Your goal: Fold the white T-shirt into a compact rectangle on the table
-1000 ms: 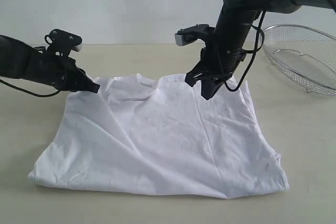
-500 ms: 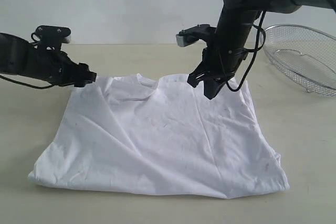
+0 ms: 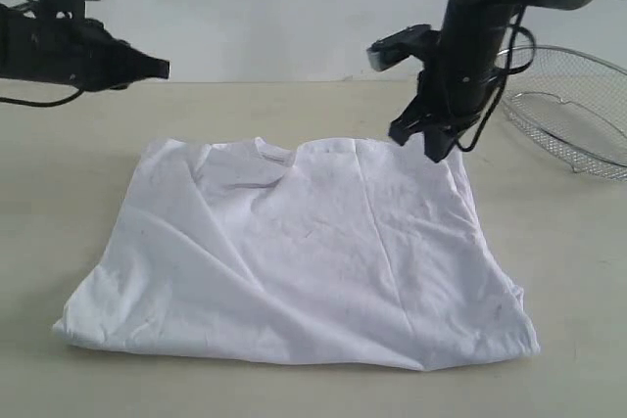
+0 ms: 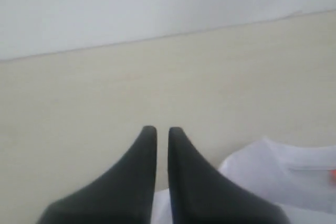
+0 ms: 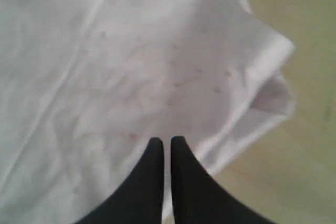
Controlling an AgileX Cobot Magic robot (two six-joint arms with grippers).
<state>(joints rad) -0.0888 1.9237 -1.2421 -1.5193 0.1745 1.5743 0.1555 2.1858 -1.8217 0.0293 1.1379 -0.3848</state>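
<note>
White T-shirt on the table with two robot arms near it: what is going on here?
The white T-shirt lies spread and creased on the table, not yet a compact rectangle. Neither arm holds it: the left fingers are shut and raised off beyond its far left corner, the right fingers shut over its far right shoulder.

closed right end effector [image 5: 166, 141], above white T-shirt [image 5: 131, 66]

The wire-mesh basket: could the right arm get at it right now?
Probably yes: the right gripper hangs shut over the white T-shirt, with nothing standing between it and the wire-mesh basket.
</note>
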